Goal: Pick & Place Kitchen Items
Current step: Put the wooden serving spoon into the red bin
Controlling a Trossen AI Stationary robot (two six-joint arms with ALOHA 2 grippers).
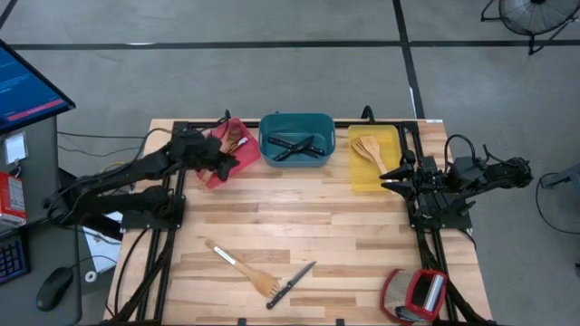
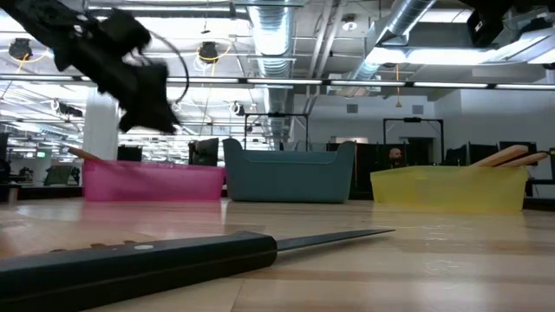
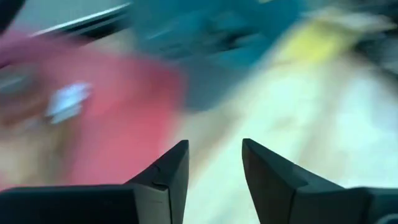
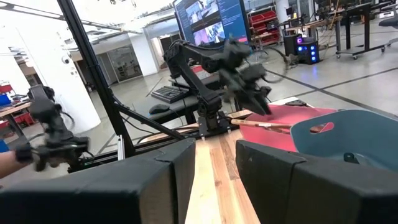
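Three rectangular trays stand in a row: one red tray (image 1: 222,156), one teal tray (image 1: 296,122), one yellow tray (image 1: 373,172). The teal tray holds two black-handled knives (image 1: 297,145); a third knife (image 1: 290,285) lies on the table (image 1: 362,235). One wooden slotted spatula (image 1: 243,266) lies beside it. Two wooden utensils (image 1: 367,150) lie in the yellow tray. One red-and-silver object (image 1: 415,293) sits by itself.

red tray (image 1: 220,163), teal tray (image 1: 296,127) and yellow tray (image 1: 373,181) line the table's far edge; red-and-silver object (image 1: 415,295) near corner.
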